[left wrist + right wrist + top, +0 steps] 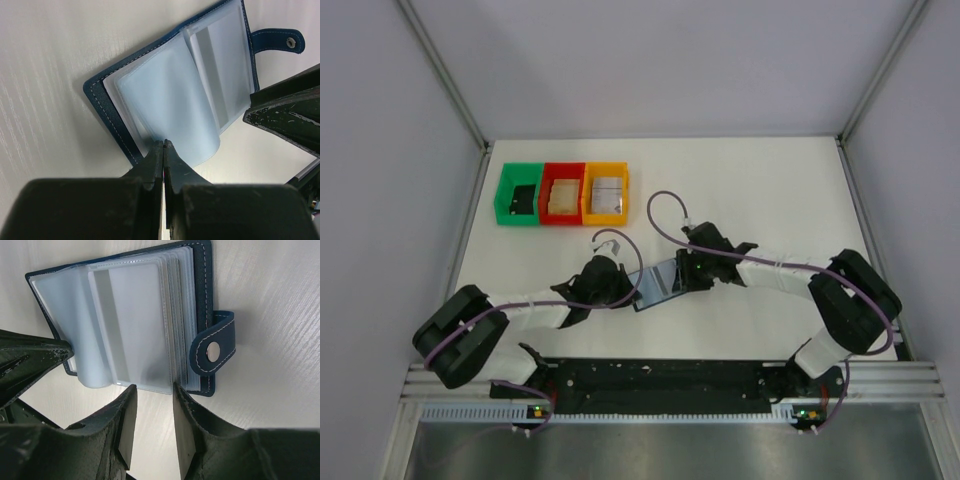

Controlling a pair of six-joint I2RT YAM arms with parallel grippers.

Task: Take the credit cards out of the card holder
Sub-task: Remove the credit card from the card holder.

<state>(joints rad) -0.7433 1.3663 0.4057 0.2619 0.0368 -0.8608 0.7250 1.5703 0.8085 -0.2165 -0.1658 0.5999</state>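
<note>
Care matters: the card holder (658, 283) lies open on the table (750, 190), nearer its front edge. With the left gripper (164, 145) pressed together at its edge, the right gripper (154, 390), spread and empty, should nip only the top card (136, 322).

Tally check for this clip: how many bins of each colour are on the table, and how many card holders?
Green bin: 1
Red bin: 1
Orange bin: 1
Card holder: 1
Total: 4
</note>
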